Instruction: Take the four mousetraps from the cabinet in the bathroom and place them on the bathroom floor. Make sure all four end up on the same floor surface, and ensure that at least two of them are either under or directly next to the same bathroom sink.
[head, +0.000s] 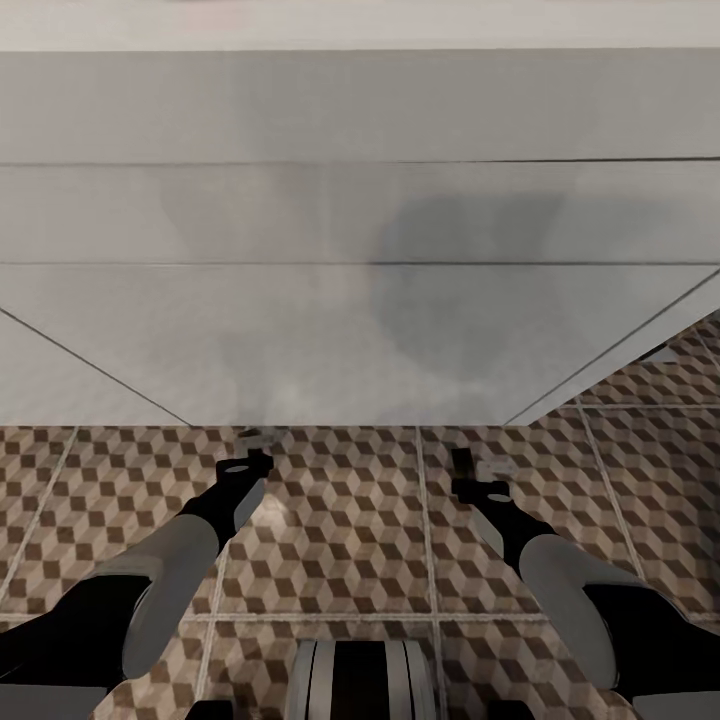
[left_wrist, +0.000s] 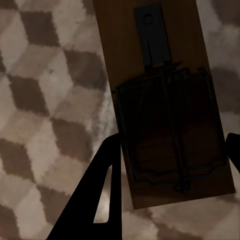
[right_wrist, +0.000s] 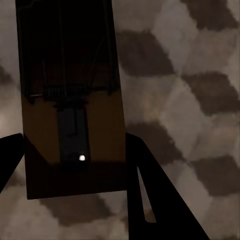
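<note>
I hold two mousetraps. One brown wooden mousetrap (left_wrist: 165, 100) with a dark metal bar sits between the fingers of my left gripper (left_wrist: 172, 145), which is shut on its long edges. Another mousetrap (right_wrist: 70, 100) is clamped the same way in my right gripper (right_wrist: 72, 145). In the head view both arms reach forward and down, with the left gripper (head: 255, 450) and right gripper (head: 465, 470) low over the cube-patterned bathroom floor (head: 340, 520), just in front of the lower edge of the sink's white vanity (head: 360, 300). The cabinet is in view.
The vanity front spans almost the whole width ahead, and its right end angles back at the right (head: 620, 350). Patterned tiles continue past that corner (head: 660, 400). My own base (head: 360, 680) shows at the bottom between the arms.
</note>
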